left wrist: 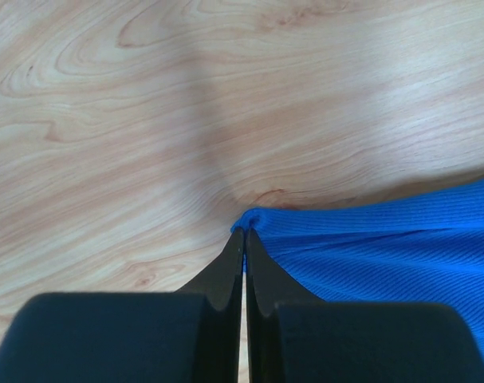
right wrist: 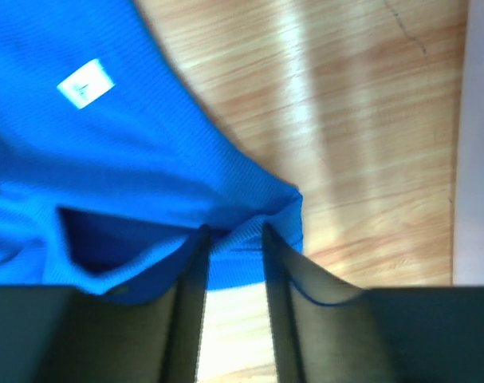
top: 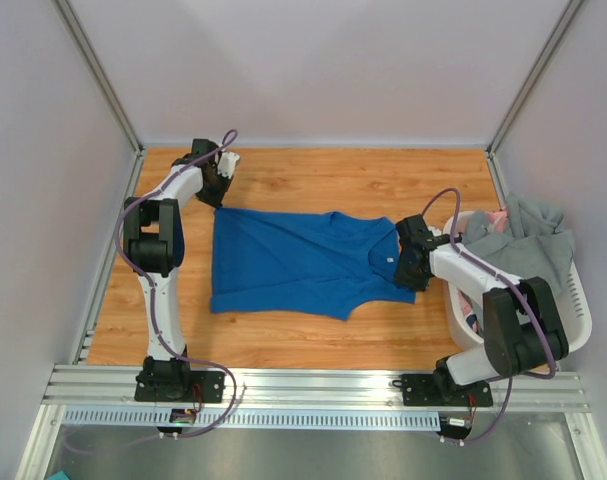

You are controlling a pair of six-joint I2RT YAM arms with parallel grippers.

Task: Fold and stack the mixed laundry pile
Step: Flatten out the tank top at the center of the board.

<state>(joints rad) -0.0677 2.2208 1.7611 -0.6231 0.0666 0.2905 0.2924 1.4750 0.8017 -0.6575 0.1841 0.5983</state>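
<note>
Shirt (top: 293,265) lies lengthwise left-to-right; left claw (left wrist: 243,233) clamps its far-left corner; right claw (right wrist: 234,231), parted, straddles its right shoulder edge.

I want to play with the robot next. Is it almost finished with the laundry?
Not nearly. Done: the blue shirt is spread flat on the table. In hand: the left pincer is shut on one corner of it, and the right pincer sits open at the shoulder end. Left: no fold is made, there is no stack, and the grey garment and pink garment wait in the white basket.
</note>
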